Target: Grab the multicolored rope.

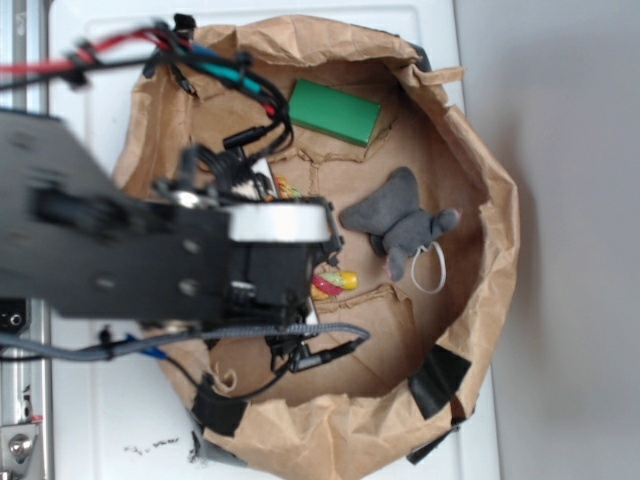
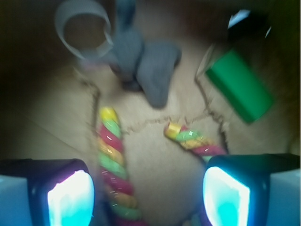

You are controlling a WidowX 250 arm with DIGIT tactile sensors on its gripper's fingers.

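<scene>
The brown paper nest [image 1: 470, 150] — a crumpled, taped-down bowl of kraft paper on the white worktop [image 1: 100, 420] — is the landmark here; everything else sits on its floor. Over its left half hangs the robot arm [image 1: 120, 250], hiding most of what lies under it.

The multicolored rope [image 2: 112, 160] lies left of the nest's centre, directly beneath the arm. In the exterior view only a yellow-and-red end and another small piece show past the arm. The wrist view shows two limbs running up from the bottom edge, the left one long and nearly straight, the right one shorter and slanted, both tipped yellow.

The tool [image 2: 148, 193] is spread wide, its two pads [image 2: 70, 197] on either side of the rope's limbs and apparently above it — not closed on anything.

Judging by its thick twist, the rope should be soft, light and a little springy, with a rough surface that will not slip. The long left limb looks the best place to pinch, across its width.

The green block [image 1: 335, 112] lies toward the nest's far rim. The grey plush toy [image 1: 400, 222] with its white string loop [image 1: 428, 268] sits right of centre, near the rope's tips but apart from them. Nothing appears to stand between tool and rope.
</scene>
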